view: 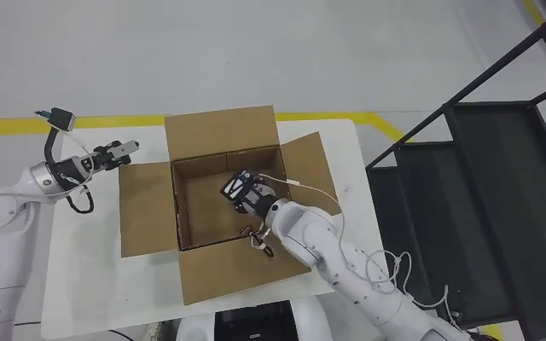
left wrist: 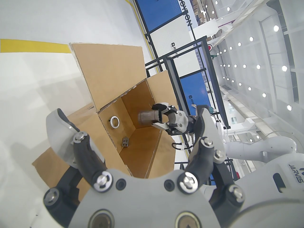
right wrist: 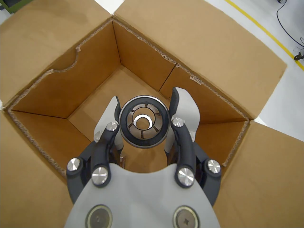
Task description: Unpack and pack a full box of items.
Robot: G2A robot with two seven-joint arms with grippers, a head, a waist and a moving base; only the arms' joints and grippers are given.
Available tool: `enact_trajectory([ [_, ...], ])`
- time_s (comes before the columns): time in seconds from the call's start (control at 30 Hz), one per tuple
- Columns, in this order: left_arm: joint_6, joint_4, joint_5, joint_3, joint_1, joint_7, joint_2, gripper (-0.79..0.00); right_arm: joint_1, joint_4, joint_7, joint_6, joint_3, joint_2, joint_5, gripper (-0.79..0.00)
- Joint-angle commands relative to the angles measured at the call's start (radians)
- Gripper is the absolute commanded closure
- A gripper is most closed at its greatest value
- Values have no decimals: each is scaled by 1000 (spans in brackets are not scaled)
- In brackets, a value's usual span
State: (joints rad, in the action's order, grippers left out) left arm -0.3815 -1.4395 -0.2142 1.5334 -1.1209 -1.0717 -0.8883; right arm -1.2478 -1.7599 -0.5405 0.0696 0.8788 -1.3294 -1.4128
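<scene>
White table (view: 85, 273) out in front, and square in the middle of it the big cardboard box (view: 220, 132), all four flaps folded out and the mouth wide open.

The right arm comes in from the near right corner and its right gripper (view: 241, 187) hangs over the box's opening, on the side nearer the right-hand wall. From its own wrist you look straight down past it: the right gripper (right wrist: 145, 103) has both fingers pressed against the sides of a hollow metal cylinder (right wrist: 144, 124), dark rim up and bore open. It's a firm clamp, one finger on each side. From the other arm's camera, that same cylinder (left wrist: 146, 119) sits in the box's mouth with brown wall behind it, clear of the bottom.

Over on the left, the left gripper (view: 124, 151) is off the box altogether, just beyond the left flap and above the table, pointing toward the box. Its own view shows the left gripper (left wrist: 130, 110) spread wide with nothing between the fingers.

Now the small stuff inside the box: a shiny metal ring (left wrist: 114, 121) lies flat on a brown inner face, and near it, apart from it, is a little dark bracket (left wrist: 125, 141). Whether that face is the floor or a wall, I can't tell from this angle.
</scene>
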Motion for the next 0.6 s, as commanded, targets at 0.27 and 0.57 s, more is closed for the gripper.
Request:
enact_trajectory([
  [0.27, 0, 0, 0, 0, 0, 0, 0, -785, 0, 0, 1, 0, 1, 0, 1, 0],
  [0.57, 0, 0, 0, 0, 0, 0, 0, -785, -25, 28, 15, 9, -11, 0, 5, 0],
])
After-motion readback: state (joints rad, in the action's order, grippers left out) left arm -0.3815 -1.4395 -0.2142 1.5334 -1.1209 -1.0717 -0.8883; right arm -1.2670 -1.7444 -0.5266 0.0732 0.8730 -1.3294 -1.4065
